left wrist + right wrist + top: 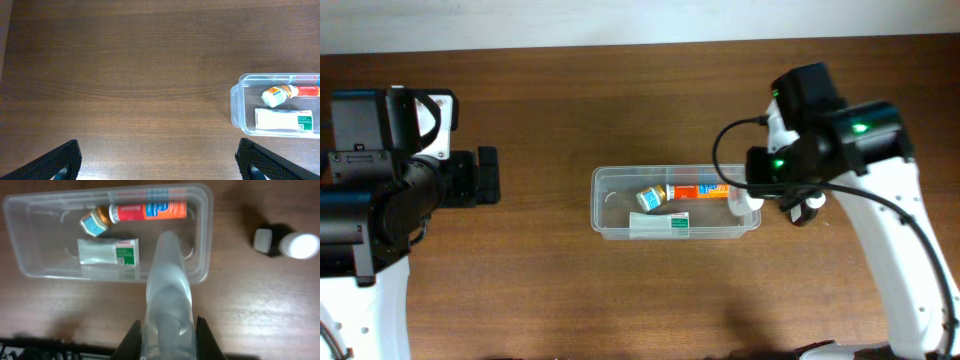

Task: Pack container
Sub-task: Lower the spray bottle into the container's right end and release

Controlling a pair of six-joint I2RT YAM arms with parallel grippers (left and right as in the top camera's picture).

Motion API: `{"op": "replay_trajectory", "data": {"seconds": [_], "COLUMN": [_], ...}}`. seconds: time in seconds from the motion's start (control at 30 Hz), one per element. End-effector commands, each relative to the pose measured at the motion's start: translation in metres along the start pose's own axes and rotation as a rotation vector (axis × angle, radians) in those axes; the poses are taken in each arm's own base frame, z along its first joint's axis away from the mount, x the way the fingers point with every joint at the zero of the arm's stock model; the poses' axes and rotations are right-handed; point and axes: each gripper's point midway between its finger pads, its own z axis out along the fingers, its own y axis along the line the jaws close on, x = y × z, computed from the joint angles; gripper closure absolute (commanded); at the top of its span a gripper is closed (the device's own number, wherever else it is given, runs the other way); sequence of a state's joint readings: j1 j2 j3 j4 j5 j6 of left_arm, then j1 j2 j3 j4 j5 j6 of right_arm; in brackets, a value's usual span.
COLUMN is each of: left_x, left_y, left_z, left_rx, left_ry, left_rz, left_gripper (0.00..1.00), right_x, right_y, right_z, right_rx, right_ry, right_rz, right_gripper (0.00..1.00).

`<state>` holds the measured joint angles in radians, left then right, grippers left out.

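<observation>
While the clear container [601, 200] sat mid-table, the right gripper [752, 201] hung at its right end, to load it. From the left wrist, the left gripper [157, 152] stood wide and empty, well left of the container, apparently keeping clear. From the right wrist, that gripper clamped a frosted bottle [168, 280] aimed over the rim toward an orange tube [149, 211] and white-green box [109, 251] inside.

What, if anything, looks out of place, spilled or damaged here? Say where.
Nothing looks spilled or damaged. The clear plastic rectangular container sits level and intact. Only a small dark object with pale ends lies outside, on the brown wooden table beside it.
</observation>
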<state>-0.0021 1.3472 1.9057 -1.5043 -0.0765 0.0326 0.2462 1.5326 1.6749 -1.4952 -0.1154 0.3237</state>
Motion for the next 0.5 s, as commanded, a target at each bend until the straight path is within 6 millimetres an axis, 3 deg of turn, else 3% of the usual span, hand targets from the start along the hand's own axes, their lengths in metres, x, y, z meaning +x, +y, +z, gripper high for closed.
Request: {"op": "replay_trajectory", "data": {"seconds": [0.0,0.27,0.47], "left_x": [0.000,0.000,0.000], "left_y": [0.002,0.002,0.002], "left_z": [-0.002,-0.002,-0.002], "left_rx": [-0.003,-0.003,-0.003], "left_ry": [-0.007,-0.007,-0.007], "left_rz": [-0.016,-0.016,-0.016], "left_gripper": [0.01,0.01,0.01], "right_x": [0.003,0.008,0.008], "right_y": [-0.003,-0.020,-0.026], "right_z": [0.028,0.092,0.109], "right_rx": [0.019,0.057,0.072], "right_ry": [0.038,0.047,0.030], "right_rz": [0.033,0.060,0.058], "right_gripper": [0.96,0.96,0.94]}}
